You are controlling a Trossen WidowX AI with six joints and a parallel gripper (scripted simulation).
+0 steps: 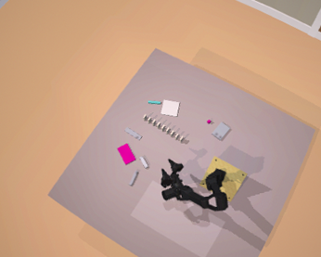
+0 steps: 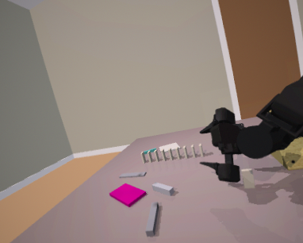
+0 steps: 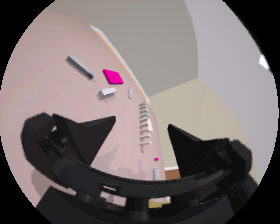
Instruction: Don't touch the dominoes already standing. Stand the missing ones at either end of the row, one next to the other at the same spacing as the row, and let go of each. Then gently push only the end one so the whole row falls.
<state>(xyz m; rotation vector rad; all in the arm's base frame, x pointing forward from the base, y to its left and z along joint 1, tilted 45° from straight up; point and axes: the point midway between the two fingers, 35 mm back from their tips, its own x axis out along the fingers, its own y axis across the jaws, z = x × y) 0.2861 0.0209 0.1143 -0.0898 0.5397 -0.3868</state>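
Several cream dominoes (image 1: 163, 127) (image 2: 178, 153) (image 3: 145, 137) stand upright in one straight, evenly spaced row. A separate pale domino-like piece (image 2: 248, 179) appears upright on the table in the exterior view, beside the lower part of my gripper and well away from the row. It is not visible in the top view. My gripper (image 1: 166, 166) (image 2: 201, 147) (image 3: 141, 122) is wide open and empty. It is rolled sideways, one finger above the other, raised over the table on the arm's side of the row.
A magenta square (image 1: 126, 153) (image 2: 128, 194) (image 3: 113, 76) and grey blocks (image 1: 144, 162) (image 2: 152, 218) (image 3: 80, 67) lie left of the arm. A white square (image 1: 170, 108) and teal stick (image 1: 154, 102) lie behind the row. A grey box (image 1: 221, 131) and small magenta object (image 1: 209, 121) lie to its right.
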